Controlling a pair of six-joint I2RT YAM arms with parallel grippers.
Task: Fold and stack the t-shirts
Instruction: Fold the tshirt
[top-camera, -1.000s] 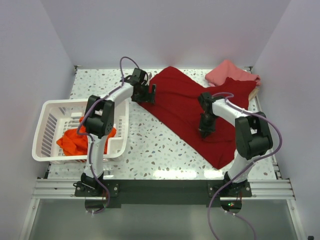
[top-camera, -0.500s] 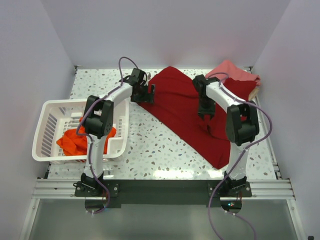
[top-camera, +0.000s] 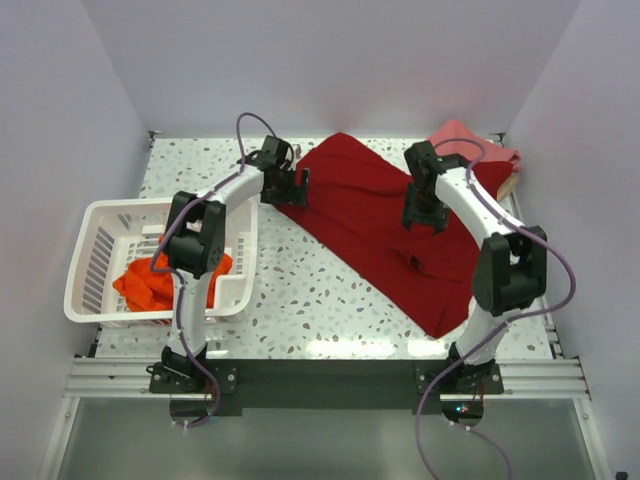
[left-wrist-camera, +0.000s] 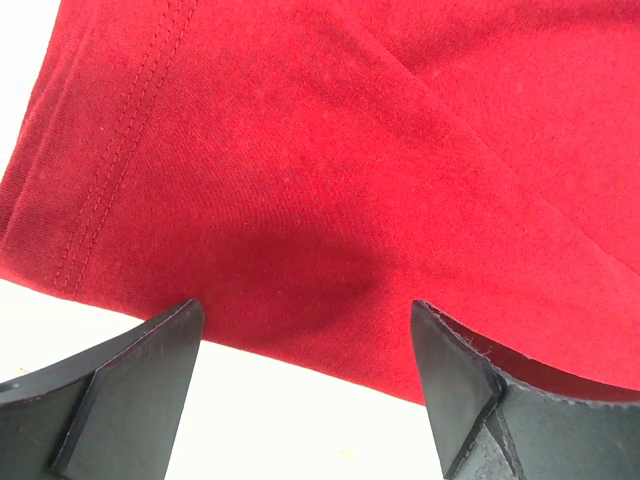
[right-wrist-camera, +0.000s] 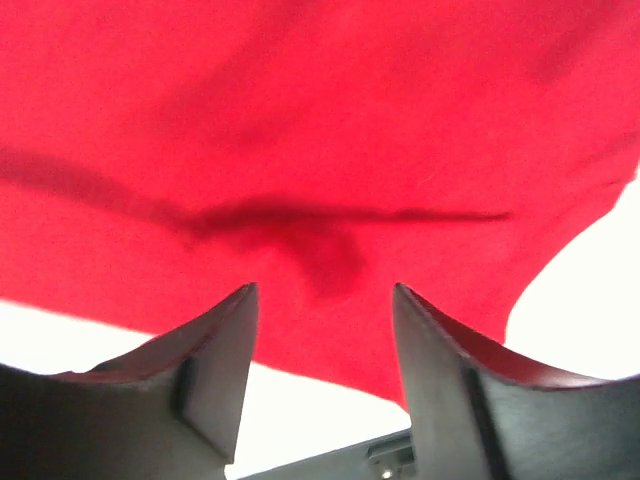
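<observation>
The dark crimson t-shirt (top-camera: 370, 215) lies spread flat, soft knit with a stitched hem. The left gripper (top-camera: 299, 188) hovers at its left edge, jaws wide and empty. The right gripper (top-camera: 425, 217) hangs over its middle, jaws parted, holding nothing. Well left of it, a crumpled orange-red t-shirt (top-camera: 150, 282) lies in a slotted white basket (top-camera: 90, 262).

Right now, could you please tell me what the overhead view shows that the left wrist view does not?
Only the overhead view shows the white basket holding the orange shirt, the pink shirt in the far right corner, and the right gripper above the red shirt. Only the left wrist view shows the red shirt's stitched hem up close. Both show the red shirt lying on the table and the left gripper, open at the shirt's edge.
</observation>
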